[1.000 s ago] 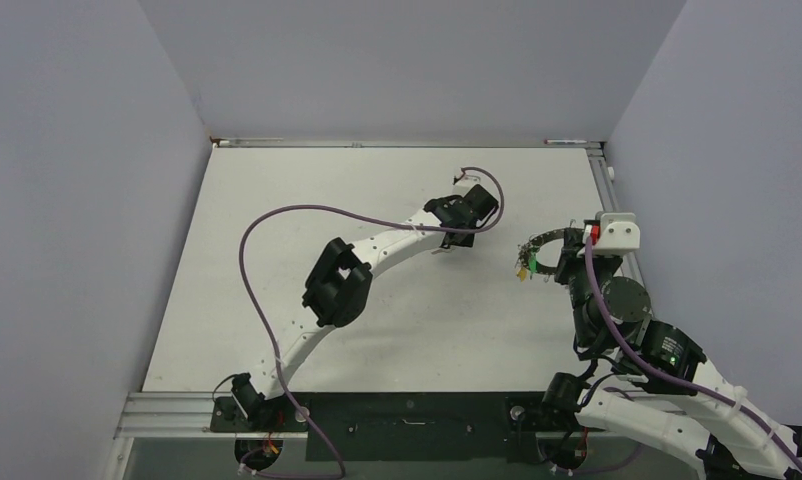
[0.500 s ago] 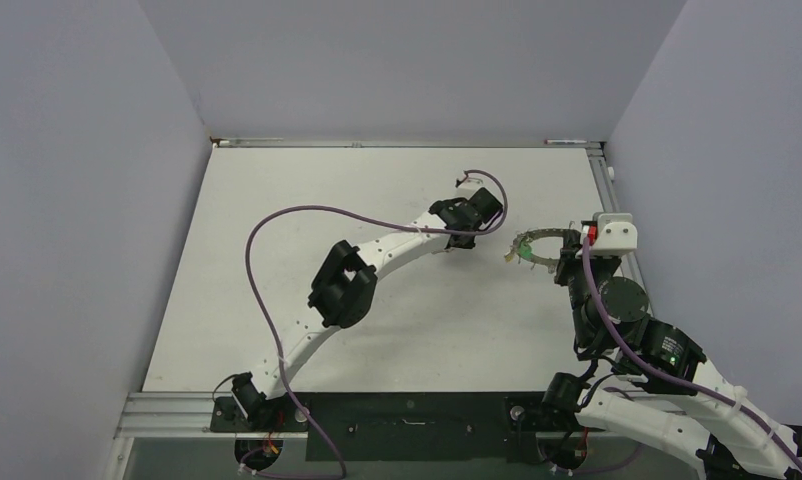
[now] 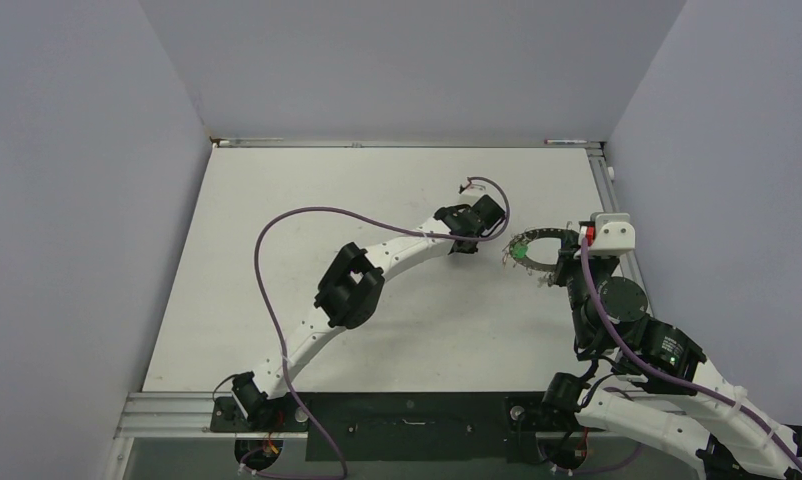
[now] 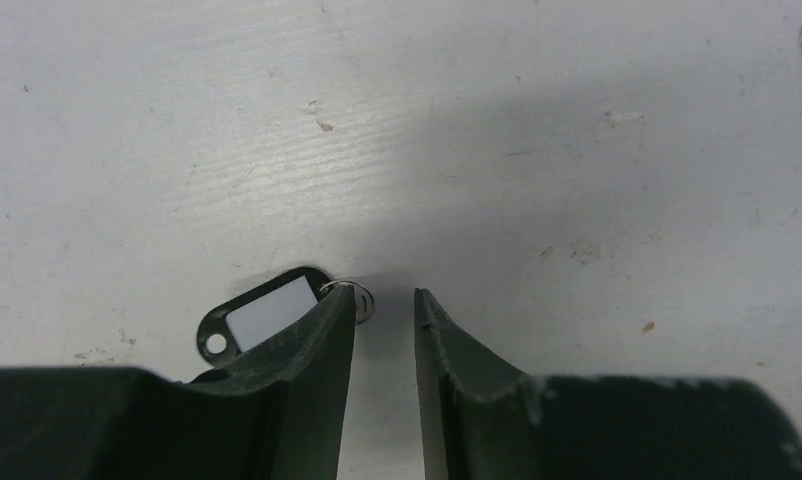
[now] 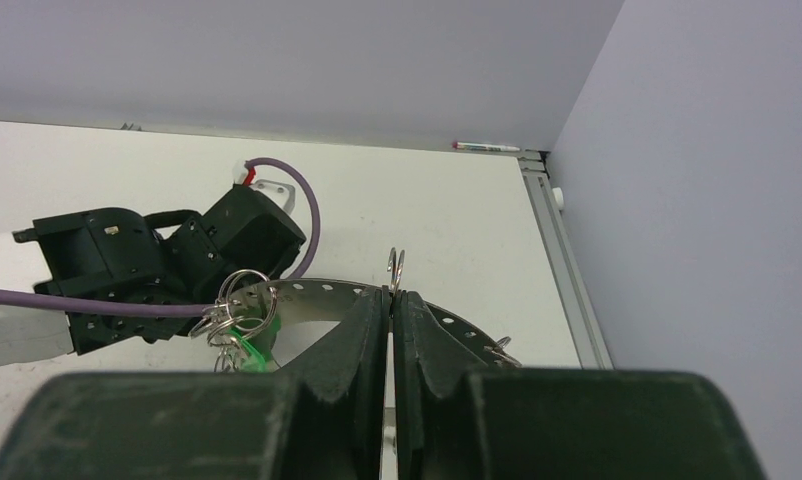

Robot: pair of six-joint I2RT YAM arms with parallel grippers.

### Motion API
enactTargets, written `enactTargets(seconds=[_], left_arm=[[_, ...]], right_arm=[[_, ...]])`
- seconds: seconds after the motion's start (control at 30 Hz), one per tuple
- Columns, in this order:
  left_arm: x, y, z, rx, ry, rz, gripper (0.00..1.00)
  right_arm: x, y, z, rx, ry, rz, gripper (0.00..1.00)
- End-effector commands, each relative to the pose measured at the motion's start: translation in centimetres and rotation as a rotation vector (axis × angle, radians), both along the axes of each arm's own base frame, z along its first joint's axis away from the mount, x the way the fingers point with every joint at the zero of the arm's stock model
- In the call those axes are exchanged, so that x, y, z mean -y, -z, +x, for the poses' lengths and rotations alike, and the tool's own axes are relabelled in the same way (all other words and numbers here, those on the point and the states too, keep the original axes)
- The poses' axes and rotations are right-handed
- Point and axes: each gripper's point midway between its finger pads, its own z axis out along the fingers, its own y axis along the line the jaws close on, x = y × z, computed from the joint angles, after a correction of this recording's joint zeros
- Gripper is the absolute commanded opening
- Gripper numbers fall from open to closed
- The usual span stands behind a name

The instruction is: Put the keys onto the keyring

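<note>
My right gripper (image 5: 390, 295) is shut on the rim of the grey keyring (image 5: 307, 295) and holds it tilted above the table at the right (image 3: 537, 243). A green-tagged key (image 5: 247, 335) and several split rings hang from the ring's left side. My left gripper (image 4: 385, 300) is open a narrow way, low over the table, just left of the keyring in the top view (image 3: 467, 235). A black-tagged key (image 4: 262, 310) lies flat partly under its left finger, its small split ring (image 4: 355, 298) at that fingertip. Other keys are out of view.
The table's right rail (image 5: 562, 270) and the grey side wall stand close behind the keyring. A pen (image 5: 487, 147) lies at the far right corner. The left arm's purple cable (image 3: 277, 225) loops over the table's middle.
My left gripper has moved down, closer to the table. My right gripper has shifted the keyring a little up and left, and it is tilted differently.
</note>
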Motion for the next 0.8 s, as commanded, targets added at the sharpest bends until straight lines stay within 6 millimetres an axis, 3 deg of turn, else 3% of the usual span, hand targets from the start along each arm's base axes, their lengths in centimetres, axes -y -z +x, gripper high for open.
enactTargets(seconds=[0.0, 0.33, 0.43, 0.63, 0.77], left_arm=[[1.6, -1.2, 1.1, 0.047, 0.000, -0.063, 0.25], [0.7, 0.0, 0.7, 0.032, -0.010, -0.026, 0.00], [0.3, 0.3, 0.2, 0.017, 0.009, -0.013, 0.00], [0.4, -2.7, -2.2, 0.015, 0.162, -0.103, 0.00], [-1.1, -5.4, -4.6, -0.012, 0.228, -0.221, 0.00]], right_arm=[[-0.1, -1.5, 0.0, 0.027, -0.011, 0.043, 0.05], [-0.4, -1.3, 0.1, 0.024, -0.021, 0.039, 0.05], [-0.5, -1.2, 0.1, 0.023, -0.023, 0.040, 0.05], [-0.6, -1.1, 0.1, 0.022, -0.029, 0.039, 0.05], [-0.7, -1.2, 0.0, 0.024, -0.038, 0.043, 0.05]])
